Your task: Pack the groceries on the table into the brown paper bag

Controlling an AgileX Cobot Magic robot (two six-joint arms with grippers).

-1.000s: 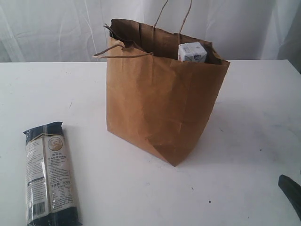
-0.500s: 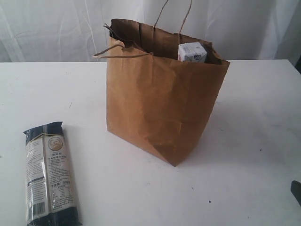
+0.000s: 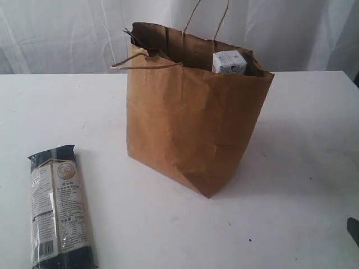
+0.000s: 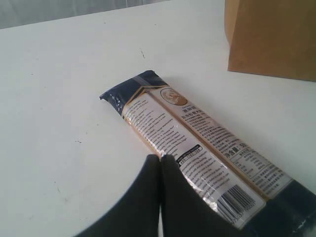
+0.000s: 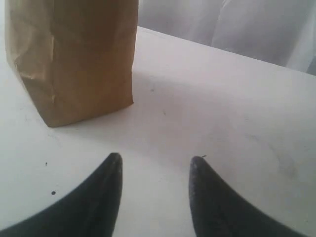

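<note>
The brown paper bag (image 3: 193, 120) stands upright mid-table, and a small white-blue carton (image 3: 229, 62) shows at its open top. A long dark-blue noodle packet (image 3: 58, 207) lies flat on the table (image 3: 303, 168) at the front left. In the left wrist view my left gripper (image 4: 161, 157) is shut with nothing in it, its tips hovering over the noodle packet (image 4: 197, 148); the bag's corner (image 4: 271, 39) lies beyond. My right gripper (image 5: 155, 160) is open and empty above bare table, with the bag (image 5: 74, 54) ahead. Only a dark sliver of the right gripper (image 3: 353, 230) shows in the exterior view.
White curtains (image 3: 67, 33) hang behind the table. The bag's twisted cord handles (image 3: 146, 60) stand up and droop at its rim. Small dark specks (image 3: 250, 240) dot the tabletop.
The right gripper has drawn back toward the lower right edge of the exterior view, leaving only a sliver in sight. The bag, carton and noodle packet have not moved.
</note>
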